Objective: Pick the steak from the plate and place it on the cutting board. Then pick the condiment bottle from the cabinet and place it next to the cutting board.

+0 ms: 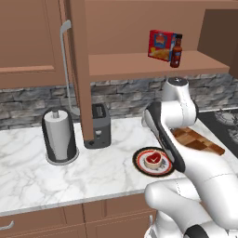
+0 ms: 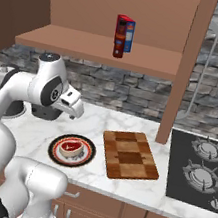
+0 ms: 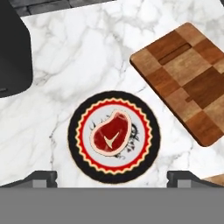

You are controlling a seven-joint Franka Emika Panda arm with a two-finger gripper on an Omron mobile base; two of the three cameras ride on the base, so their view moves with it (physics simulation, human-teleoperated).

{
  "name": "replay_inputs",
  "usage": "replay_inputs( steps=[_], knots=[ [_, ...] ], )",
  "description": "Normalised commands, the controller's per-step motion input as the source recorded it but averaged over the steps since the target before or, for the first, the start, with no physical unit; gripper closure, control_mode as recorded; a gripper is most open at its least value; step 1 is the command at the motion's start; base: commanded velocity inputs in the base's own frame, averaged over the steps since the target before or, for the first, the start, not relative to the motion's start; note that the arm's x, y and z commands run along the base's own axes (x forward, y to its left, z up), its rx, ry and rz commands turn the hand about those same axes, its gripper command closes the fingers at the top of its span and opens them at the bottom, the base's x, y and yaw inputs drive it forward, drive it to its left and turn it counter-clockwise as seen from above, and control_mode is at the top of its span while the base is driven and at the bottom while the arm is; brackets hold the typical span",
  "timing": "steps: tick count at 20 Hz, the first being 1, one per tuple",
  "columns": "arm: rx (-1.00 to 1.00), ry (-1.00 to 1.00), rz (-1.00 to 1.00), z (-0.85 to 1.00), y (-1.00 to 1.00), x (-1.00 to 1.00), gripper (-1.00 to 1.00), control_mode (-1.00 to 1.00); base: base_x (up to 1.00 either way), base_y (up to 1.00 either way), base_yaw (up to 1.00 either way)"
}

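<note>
The steak (image 3: 111, 134), red with a pale fat rim, lies in the middle of the round plate (image 3: 81, 155) with its dark rim and red-orange edging. My gripper (image 3: 113, 178) hangs open straight above them, fingertips (image 3: 42, 177) wide apart on either side of the plate and touching nothing. The checkered wooden cutting board (image 3: 188, 81) lies bare just beside the plate (image 2: 85, 160) on the marble counter. From the right base view the hand (image 2: 74, 106) hovers above the steak (image 2: 71, 149). The dark red condiment bottle (image 2: 120, 39) stands upright on the open cabinet shelf (image 2: 67, 40).
A red and yellow box (image 2: 127, 32) stands right behind the bottle. A black toaster (image 1: 100, 124) and a paper towel holder (image 1: 59, 135) sit left of the plate. A stove (image 2: 199, 170) lies right of the cutting board. The cabinet's open doors hang above the counter.
</note>
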Motion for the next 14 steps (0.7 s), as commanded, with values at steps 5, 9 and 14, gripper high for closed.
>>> replay_inputs(
  steps=[5,9,14],
  knots=[
    [0.02,0.02,-0.01,-0.09,-0.04,0.00,-1.00,-1.00,0.00,0.00,0.00],
    [0.02,0.03,0.00,-0.04,-0.05,-0.05,-1.00,-1.00,0.00,0.00,0.00],
    [0.01,0.04,-0.01,-0.05,-0.04,-0.09,-1.00,-1.00,0.00,0.00,0.00]
  ],
)
